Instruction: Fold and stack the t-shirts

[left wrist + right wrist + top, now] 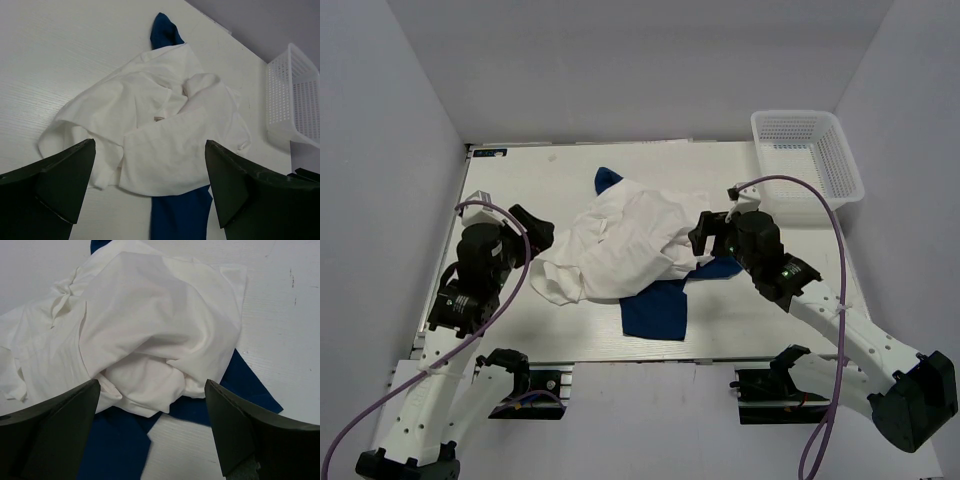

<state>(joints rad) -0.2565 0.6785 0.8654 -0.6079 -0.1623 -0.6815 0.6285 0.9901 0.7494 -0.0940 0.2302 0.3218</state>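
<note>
A crumpled white t-shirt [620,245] lies in a heap in the middle of the table, on top of a navy blue t-shirt [657,308] that sticks out at the front and at the back. Both show in the left wrist view, white [165,135] over navy [180,215], and in the right wrist view, white [145,330] over navy [115,445]. My left gripper [537,229] is open and empty at the heap's left side. My right gripper [702,235] is open and empty at the heap's right edge, above the cloth.
A white plastic lattice basket [808,155] stands at the back right corner of the table; it also shows in the left wrist view [295,100]. Grey walls close in the table on three sides.
</note>
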